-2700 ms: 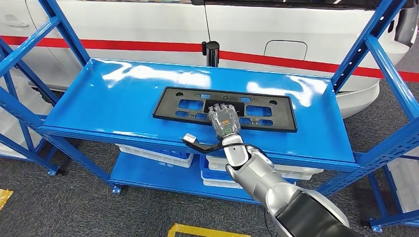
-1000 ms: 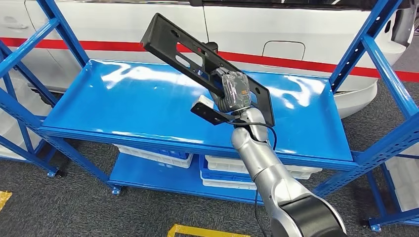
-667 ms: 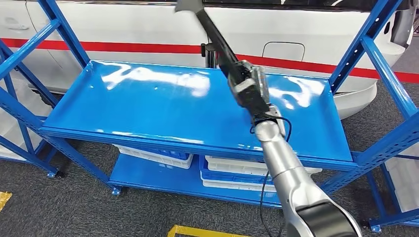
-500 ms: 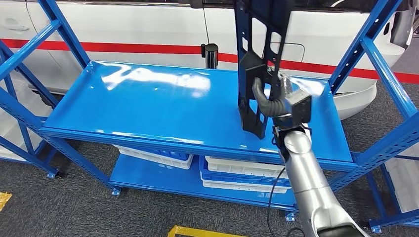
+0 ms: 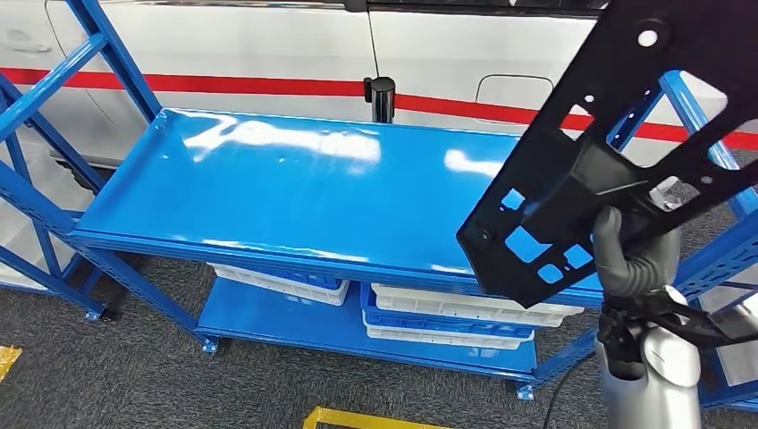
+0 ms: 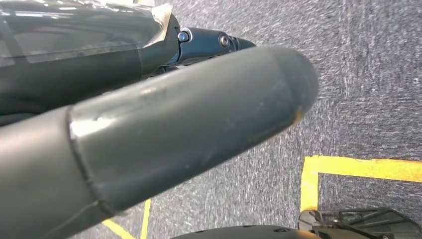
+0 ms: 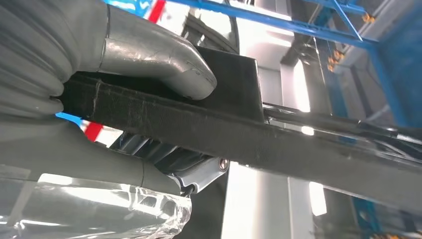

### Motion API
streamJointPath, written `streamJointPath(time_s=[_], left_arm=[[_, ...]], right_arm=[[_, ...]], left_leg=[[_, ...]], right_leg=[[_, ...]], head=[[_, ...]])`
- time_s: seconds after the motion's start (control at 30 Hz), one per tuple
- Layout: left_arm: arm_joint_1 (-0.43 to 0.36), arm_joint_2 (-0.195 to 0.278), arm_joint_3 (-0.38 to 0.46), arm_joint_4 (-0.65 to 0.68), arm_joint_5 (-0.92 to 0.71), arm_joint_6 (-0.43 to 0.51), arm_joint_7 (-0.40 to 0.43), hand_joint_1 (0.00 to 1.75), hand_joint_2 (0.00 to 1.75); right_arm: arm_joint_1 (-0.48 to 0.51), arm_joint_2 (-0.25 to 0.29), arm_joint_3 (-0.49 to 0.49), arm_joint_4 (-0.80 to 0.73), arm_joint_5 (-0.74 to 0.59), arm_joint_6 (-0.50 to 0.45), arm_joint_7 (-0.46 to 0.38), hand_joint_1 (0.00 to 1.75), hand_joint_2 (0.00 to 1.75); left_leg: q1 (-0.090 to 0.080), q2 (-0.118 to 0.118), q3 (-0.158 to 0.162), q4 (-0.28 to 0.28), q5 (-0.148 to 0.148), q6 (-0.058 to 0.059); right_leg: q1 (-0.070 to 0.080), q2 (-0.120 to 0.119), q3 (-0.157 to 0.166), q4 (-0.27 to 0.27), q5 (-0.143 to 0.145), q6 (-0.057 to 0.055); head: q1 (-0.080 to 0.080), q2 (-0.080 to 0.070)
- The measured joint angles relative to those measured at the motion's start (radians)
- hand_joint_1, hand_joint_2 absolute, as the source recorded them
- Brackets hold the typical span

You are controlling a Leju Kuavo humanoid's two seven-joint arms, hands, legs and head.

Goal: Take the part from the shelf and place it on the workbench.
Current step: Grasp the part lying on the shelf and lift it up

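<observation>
Since the earlier frames the black part point(image 5: 617, 152) has swung off the blue shelf point(image 5: 295, 188) and over to the right side of the head view, where it hangs tilted in the air from the upper right corner down toward the shelf's front right edge. The white car point(image 5: 268, 45) with a red barrier belt in front of it stands behind the shelf along the top of the frame, and white bins point(image 5: 447, 313) sit on the lower shelf level. The right hand point(image 5: 630, 255) at lower right grips the part's edge, thumb on one face and fingers point(image 7: 154, 167) on the other; the left hand point(image 6: 149, 134) hangs over the grey floor, and it is fully open.

Shelf top point(image 5: 295, 188) is bare, free to pass. Obstacles: black post point(image 5: 383, 96) at 12 o'clock, blue uprights point(image 5: 684, 107) at 3 & 9.
</observation>
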Motion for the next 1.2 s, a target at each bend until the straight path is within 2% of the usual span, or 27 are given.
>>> streamJointPath(time_s=[0.17, 0.4, 0.57, 0.7, 0.8, 0.93, 1.07, 1.2], left_arm=[[0.000, 0.000, -0.015, 0.000, -0.007, 0.000, 0.003, 0.00, 0.00], [-0.002, 0.000, -0.010, 0.000, 0.028, -0.052, 0.048, 0.00, 0.00], [-0.002, 0.001, -0.003, 0.000, 0.034, -0.107, 0.072, 0.00, 0.00], [-0.002, 0.006, -0.003, 0.000, 0.016, -0.138, 0.091, 0.00, 0.00], [-0.002, 0.009, -0.003, 0.000, -0.002, -0.148, 0.109, 0.00, 0.00], [-0.002, 0.011, -0.004, 0.000, -0.019, -0.152, 0.123, 0.00, 0.00], [-0.002, 0.013, -0.004, 0.000, -0.019, -0.169, 0.126, 0.00, 0.00], [-0.002, 0.016, -0.004, 0.000, -0.027, -0.179, 0.132, 0.00, 0.00]], right_arm=[[0.032, 0.010, -0.043, -0.060, -0.004, 0.020, 0.002, 1.75, 1.75], [0.038, -0.015, -0.043, -0.146, -0.018, 0.127, 0.066, 1.75, 1.75], [0.160, -0.011, -0.042, -0.225, 0.010, 0.172, 0.004, 1.75, 1.75], [0.269, 0.015, -0.034, -0.299, 0.084, 0.202, -0.023, 1.75, 1.75], [0.315, 0.026, 0.005, -0.335, 0.157, 0.189, -0.025, 1.75, 1.75], [0.338, 0.014, 0.094, -0.369, 0.197, 0.109, -0.026, 1.75, 1.75], [0.350, -0.018, 0.150, -0.385, 0.152, 0.050, -0.027, 1.75, 1.75], [0.354, -0.043, 0.156, -0.386, 0.102, 0.059, -0.027, 1.75, 1.75]], left_leg=[[0.000, 0.000, 0.000, 0.000, 0.000, 0.001], [0.000, 0.000, 0.001, -0.001, 0.000, 0.001], [0.000, -0.001, 0.001, -0.002, -0.001, 0.001], [0.000, -0.001, 0.001, -0.002, -0.002, 0.003], [0.000, 0.000, 0.001, -0.003, -0.002, 0.003], [0.000, 0.000, 0.001, -0.003, -0.002, 0.003], [0.000, 0.000, 0.002, -0.003, -0.002, 0.003], [0.000, 0.000, 0.002, -0.003, -0.002, 0.003]], right_leg=[[0.000, 0.000, 0.000, 0.000, 0.000, 0.000], [0.000, -0.001, 0.000, 0.000, -0.001, -0.001], [0.000, -0.002, 0.000, 0.000, -0.003, -0.001], [0.000, -0.002, 0.000, 0.000, -0.005, -0.001], [0.000, -0.001, 0.000, 0.000, -0.005, -0.001], [0.000, -0.001, 0.000, 0.000, -0.005, -0.001], [0.000, -0.001, 0.001, 0.000, -0.005, -0.001], [0.000, -0.001, 0.001, 0.000, -0.005, -0.001]], head=[[0.000, 0.000], [0.000, 0.000], [0.000, 0.000], [0.000, 0.000], [0.000, 0.000], [0.000, 0.000], [0.000, 0.000], [0.000, 0.000]])
